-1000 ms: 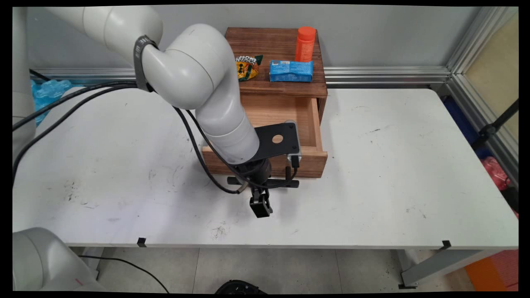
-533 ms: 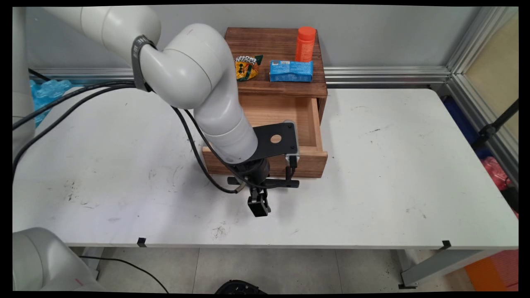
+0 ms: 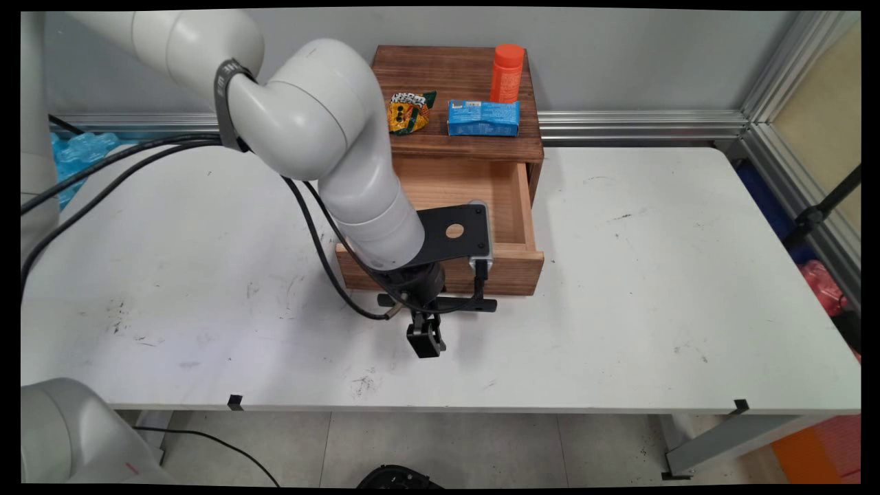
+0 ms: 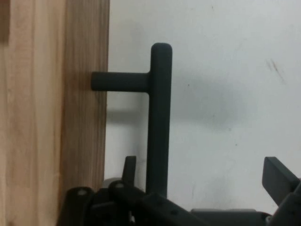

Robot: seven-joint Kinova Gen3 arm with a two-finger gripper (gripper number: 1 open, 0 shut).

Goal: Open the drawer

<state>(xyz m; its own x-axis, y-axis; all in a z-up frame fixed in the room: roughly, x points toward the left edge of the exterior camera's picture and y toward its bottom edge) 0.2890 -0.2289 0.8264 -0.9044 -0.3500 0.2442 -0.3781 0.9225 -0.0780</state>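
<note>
Comparing with a second ago, I see the black two-finger gripper (image 3: 425, 342) has crept slightly left along the front of the pulled-out drawer of the brown wooden cabinet (image 3: 512, 265); the drawer itself has not shifted on the white table (image 3: 653, 275). Only my hand view shows the drawer's black T-shaped bar handle (image 4: 159, 117) standing between the spread fingers (image 4: 280, 181), unclamped. Only the main view shows the orange bottle (image 3: 507, 72), blue packet (image 3: 483, 118) and yellow-green snack bag (image 3: 410, 111) on top.
</note>
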